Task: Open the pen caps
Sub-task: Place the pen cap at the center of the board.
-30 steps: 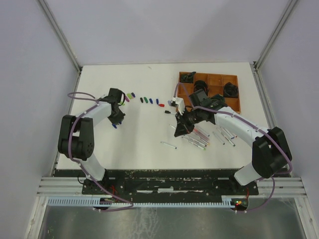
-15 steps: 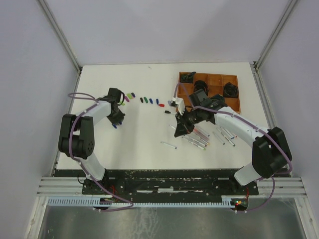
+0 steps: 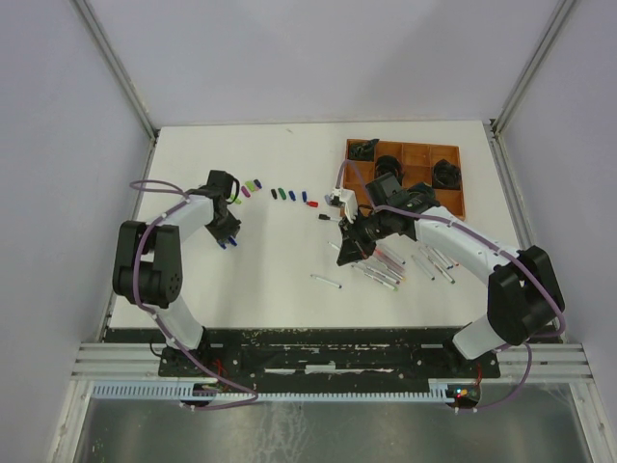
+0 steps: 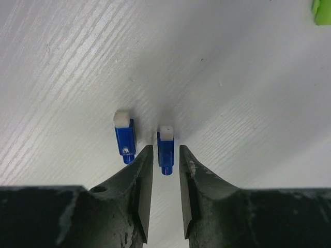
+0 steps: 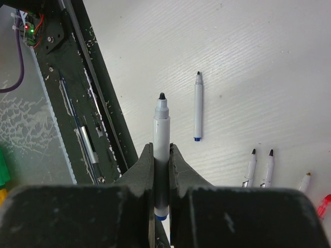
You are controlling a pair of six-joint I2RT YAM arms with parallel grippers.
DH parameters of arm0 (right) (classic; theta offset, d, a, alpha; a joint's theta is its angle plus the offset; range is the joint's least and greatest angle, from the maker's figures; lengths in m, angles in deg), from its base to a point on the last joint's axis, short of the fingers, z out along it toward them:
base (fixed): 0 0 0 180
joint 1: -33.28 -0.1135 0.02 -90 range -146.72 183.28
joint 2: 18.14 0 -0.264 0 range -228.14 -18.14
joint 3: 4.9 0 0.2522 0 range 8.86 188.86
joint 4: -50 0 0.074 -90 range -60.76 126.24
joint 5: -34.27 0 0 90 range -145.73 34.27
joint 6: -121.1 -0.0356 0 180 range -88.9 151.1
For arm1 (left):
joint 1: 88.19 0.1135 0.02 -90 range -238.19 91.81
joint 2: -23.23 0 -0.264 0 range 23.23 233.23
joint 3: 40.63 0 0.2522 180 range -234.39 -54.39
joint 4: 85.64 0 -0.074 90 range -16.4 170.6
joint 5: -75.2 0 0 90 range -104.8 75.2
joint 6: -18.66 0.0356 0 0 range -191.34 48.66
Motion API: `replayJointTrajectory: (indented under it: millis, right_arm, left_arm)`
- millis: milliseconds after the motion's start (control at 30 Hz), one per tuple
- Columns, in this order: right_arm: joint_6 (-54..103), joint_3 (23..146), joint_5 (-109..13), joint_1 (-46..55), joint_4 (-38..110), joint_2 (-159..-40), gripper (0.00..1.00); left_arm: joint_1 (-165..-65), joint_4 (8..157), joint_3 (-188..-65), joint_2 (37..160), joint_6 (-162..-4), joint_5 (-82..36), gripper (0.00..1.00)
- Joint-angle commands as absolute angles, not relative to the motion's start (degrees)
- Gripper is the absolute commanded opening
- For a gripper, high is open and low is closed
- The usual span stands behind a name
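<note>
While left jaws straddle blue cap | second cap just beside

Desk is white with a faint streaky grain. The two caps by the left claw are bright blue with white ends, and the green cap is lime. Both claws are scuffed black. The pen in the right claw has a pale grey-white barrel, black tip and blue end; the loose pen looks the same. Tray is orange-brown, cables purple.
</note>
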State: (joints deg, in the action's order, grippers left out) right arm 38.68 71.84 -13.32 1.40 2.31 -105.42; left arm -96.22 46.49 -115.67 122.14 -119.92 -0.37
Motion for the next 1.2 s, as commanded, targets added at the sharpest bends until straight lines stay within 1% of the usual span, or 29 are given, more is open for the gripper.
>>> replayJointTrajectory:
  millis: [0,267,400,433,500,600,733,900,933,967,1000,1033,1167]
  right_arm:
    - [40.3,73.5,-14.2,1.3,3.1,-106.4,0.11]
    - [42.7,73.9,-20.5,-0.4,3.0,-111.6,0.14]
    - [43.3,75.0,-27.7,-3.0,3.1,-114.1,0.15]
    - [43.4,75.3,-29.6,-3.6,3.1,-114.9,0.16]
    - [43.4,76.1,-32.2,-4.5,3.2,-116.3,0.17]
    - [43.7,77.1,-35.5,-5.8,3.4,-118.1,0.19]
    - [44.2,78.3,-38.6,-7.2,3.4,-120.5,0.21]
    - [43.7,78.6,-41.1,-8.1,4.2,-122.7,0.22]
    - [43.5,78.7,-41.1,-8.2,4.2,-123.2,0.22]
    - [43.2,78.9,-41.1,-8.3,4.2,-123.9,0.23]
    - [43.0,79.1,-41.3,-8.6,4.2,-124.4,0.23]
    - [43.0,79.2,-41.4,-8.9,4.1,-124.7,0.24]
    - [42.8,79.7,-42.1,-9.6,3.9,-125.4,0.32]
  left_arm:
    - [-95.8,47.6,-115.6,120.4,-119.5,-1.0,0.34]
    - [-95.8,48.3,-112.6,112.4,-120.0,-1.8,0.41]
    - [-95.8,49.4,-109.8,105.7,-120.2,-3.8,0.42]
    - [-95.8,50.7,-108.6,103.9,-120.1,-5.3,0.42]
    - [-95.8,55.5,-105.5,100.5,-118.6,-12.1,0.42]
    - [-95.8,65.7,-100.5,96.1,-116.3,-21.1,0.43]
    - [-95.8,80.0,-93.4,91.3,-113.3,-27.5,0.51]
    - [-95.9,86.8,-88.5,86.4,-110.3,-27.1,0.58]
    - [-95.8,88.2,-87.4,85.4,-109.8,-27.2,0.6]
    - [-95.8,90.0,-86.4,84.4,-109.5,-27.3,0.66]
    - [-95.9,91.0,-85.3,83.4,-109.1,-26.9,0.69]
    - [-95.9,91.7,-83.9,82.5,-108.9,-26.1,0.71]
    - [-95.9,94.1,-80.0,79.3,-108.2,-24.0,0.72]
